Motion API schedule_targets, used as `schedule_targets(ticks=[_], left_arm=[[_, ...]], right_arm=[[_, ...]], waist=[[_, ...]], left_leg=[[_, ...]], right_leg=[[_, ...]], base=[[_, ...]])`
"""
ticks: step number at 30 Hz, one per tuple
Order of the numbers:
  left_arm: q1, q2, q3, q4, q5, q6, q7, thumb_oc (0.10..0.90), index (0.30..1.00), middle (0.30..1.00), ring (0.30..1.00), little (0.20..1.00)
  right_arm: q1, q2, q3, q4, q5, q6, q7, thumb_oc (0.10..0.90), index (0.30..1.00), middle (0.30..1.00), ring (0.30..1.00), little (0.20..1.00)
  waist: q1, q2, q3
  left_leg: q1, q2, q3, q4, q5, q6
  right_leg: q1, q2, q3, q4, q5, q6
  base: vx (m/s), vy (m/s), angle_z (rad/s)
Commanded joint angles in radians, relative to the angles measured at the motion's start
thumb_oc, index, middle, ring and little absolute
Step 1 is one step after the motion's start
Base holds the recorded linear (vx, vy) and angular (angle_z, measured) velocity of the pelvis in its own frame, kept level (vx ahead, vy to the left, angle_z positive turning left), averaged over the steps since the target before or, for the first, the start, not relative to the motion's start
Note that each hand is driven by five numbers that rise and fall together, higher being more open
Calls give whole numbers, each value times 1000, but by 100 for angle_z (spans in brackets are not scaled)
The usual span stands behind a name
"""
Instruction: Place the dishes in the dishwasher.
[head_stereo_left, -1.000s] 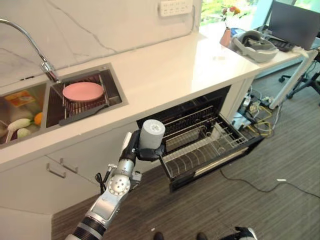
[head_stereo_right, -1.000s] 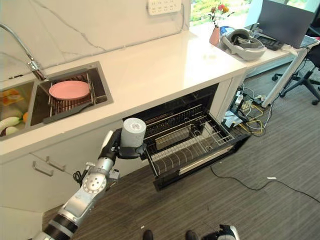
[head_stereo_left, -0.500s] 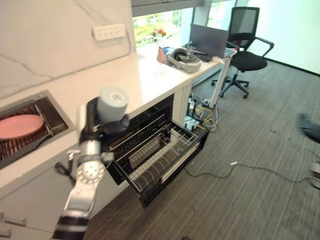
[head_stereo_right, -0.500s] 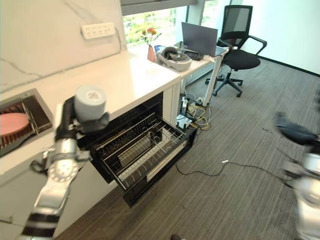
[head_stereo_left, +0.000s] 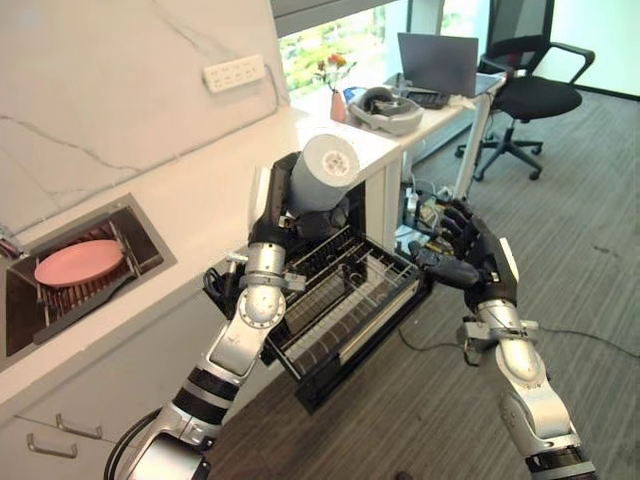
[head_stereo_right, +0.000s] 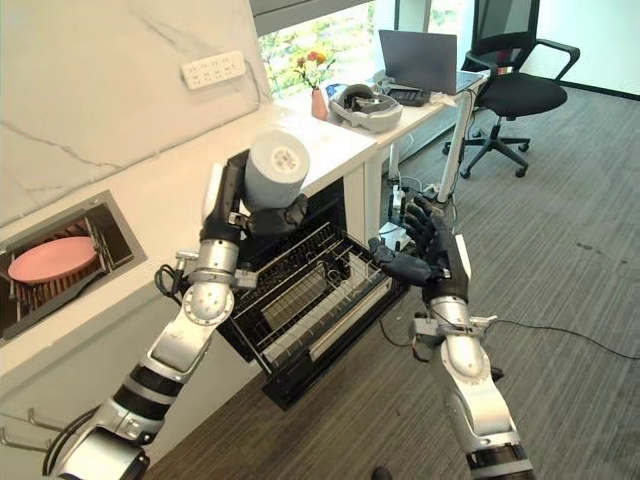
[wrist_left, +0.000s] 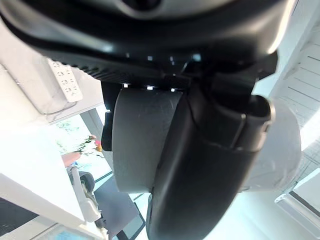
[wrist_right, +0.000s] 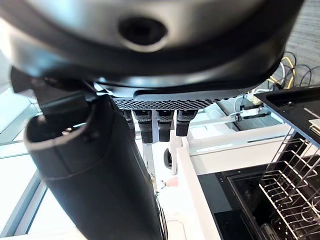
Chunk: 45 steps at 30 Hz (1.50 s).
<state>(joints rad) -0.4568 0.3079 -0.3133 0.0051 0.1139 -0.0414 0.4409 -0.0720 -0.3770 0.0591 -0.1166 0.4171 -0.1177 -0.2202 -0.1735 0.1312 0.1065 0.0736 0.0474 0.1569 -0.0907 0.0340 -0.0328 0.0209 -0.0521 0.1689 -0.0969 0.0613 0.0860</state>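
A grey cylindrical cup (head_stereo_left: 327, 171) is held up, bottom toward me, in my left hand (head_stereo_left: 276, 205), which is shut on it over the back of the pulled-out dishwasher rack (head_stereo_left: 352, 297). In the left wrist view the cup (wrist_left: 137, 145) sits under the curled fingers (wrist_left: 202, 170). The wire rack (head_stereo_right: 305, 296) holds no dishes that I can see. My right hand (head_stereo_left: 462, 251) hovers open at the rack's right front corner, with its fingers (wrist_right: 156, 125) straight and nothing in it. A pink plate (head_stereo_left: 78, 262) lies on a rack in the sink (head_stereo_left: 140, 240).
The white counter (head_stereo_left: 215, 190) runs above the dishwasher. At its far end stand a flower vase (head_stereo_left: 339, 102), a grey headset (head_stereo_left: 385, 108) and a laptop (head_stereo_left: 440, 62). An office chair (head_stereo_left: 535, 95) stands beyond. Cables (head_stereo_left: 425, 215) lie on the floor beside the dishwasher.
The camera has turned, so the whole picture shifted. My left hand has lifted the cup higher, over the rack. My right hand has come up to the rack's right corner.
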Motion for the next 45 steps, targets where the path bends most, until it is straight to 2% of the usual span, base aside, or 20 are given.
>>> schedule_targets(ticks=[1,2,3,11,14,19,22,24,26,32,34,35,36,45], left_arm=[[-115,41,9,-12,67,-76,66,400,300,300,300,300],[-115,41,9,-11,67,-77,67,400,300,300,300,300],[-99,30,7,12,54,-74,63,400,300,300,300,300],[-97,21,7,57,57,-73,66,400,300,300,300,300],[-108,6,-6,84,33,-78,62,400,300,300,300,300],[-127,-1,-30,100,26,-82,54,400,300,300,300,300],[-128,-18,-60,116,23,-83,44,400,300,300,300,300],[-131,-27,-86,132,27,-83,37,400,300,300,300,300],[-121,-31,-105,126,32,-86,27,400,300,300,300,300],[-100,-49,-158,124,51,-74,45,400,300,300,300,300],[-101,-48,-158,124,51,-74,46,400,300,300,300,300],[-100,-55,-189,123,96,-54,65,400,300,300,300,300],[-100,-57,-202,122,110,-50,67,400,300,300,300,300],[-113,-69,-297,108,221,-29,63,400,300,300,300,300]], right_arm=[[-102,28,-58,-168,63,-166,16,800,900,900,900,900],[-102,28,-58,-168,64,-166,16,800,900,900,900,900],[-95,39,-36,-196,134,-170,55,800,900,900,900,900],[-79,26,-10,-231,208,-170,121,800,900,900,900,900],[-81,36,37,-220,274,-159,163,800,900,900,900,900],[-96,34,102,-194,284,-138,186,800,900,900,900,900],[-95,64,167,-185,334,-128,216,800,900,900,900,900],[-115,63,210,-175,315,-118,219,800,900,900,900,900],[-140,49,216,-167,231,-120,188,800,900,900,900,900],[-171,98,231,-154,168,-146,85,800,900,900,900,900],[-172,99,232,-155,167,-146,84,800,900,900,900,900],[-191,130,251,-159,152,-162,28,800,900,900,900,900],[-198,137,263,-164,147,-164,16,800,900,900,900,900],[-277,189,357,-210,132,-165,-47,800,900,900,900,900]], waist=[[6,-79,-60],[6,-79,-60],[5,-79,-61],[1,-81,-62],[4,-82,-64],[11,-85,-63],[17,-86,-60],[21,-89,-60],[26,-89,-57],[38,-90,-58],[38,-90,-56],[46,-89,-54],[48,-89,-53],[67,-85,-44]], left_leg=[[4,34,23,3,-35,-71],[4,34,23,3,-35,-71],[8,35,24,3,-35,-73],[11,40,26,3,-34,-76],[21,37,25,3,-48,-75],[25,36,26,3,-47,-74],[22,35,25,3,-35,-73],[31,31,21,3,-48,-72],[26,34,20,3,-35,-71],[33,31,12,3,-47,-68],[26,34,12,3,-34,-68],[24,33,6,3,-34,-66],[23,33,5,3,-32,-66],[20,30,-8,3,-28,-62]], right_leg=[[53,-44,-20,10,-109,46],[54,-44,-20,10,-109,46],[58,-46,-22,10,-109,45],[63,-48,-25,10,-111,45],[72,-53,-28,10,-123,47],[78,-57,-34,10,-121,48],[77,-55,-36,10,-111,46],[87,-59,-40,10,-124,47],[81,-56,-44,10,-111,45],[91,-60,-52,10,-123,45],[84,-57,-51,10,-111,43],[85,-56,-54,10,-113,43],[87,-56,-55,10,-114,42],[90,-59,-67,10,-116,40]], base=[[0,0,0],[0,0,0],[0,0,0],[0,-1,0],[22,11,0],[-10,-2,0],[-36,-6,1],[8,7,2],[-67,-8,6],[0,3,5],[-62,-11,1],[-31,-5,1],[-31,-5,2],[-13,0,2]])
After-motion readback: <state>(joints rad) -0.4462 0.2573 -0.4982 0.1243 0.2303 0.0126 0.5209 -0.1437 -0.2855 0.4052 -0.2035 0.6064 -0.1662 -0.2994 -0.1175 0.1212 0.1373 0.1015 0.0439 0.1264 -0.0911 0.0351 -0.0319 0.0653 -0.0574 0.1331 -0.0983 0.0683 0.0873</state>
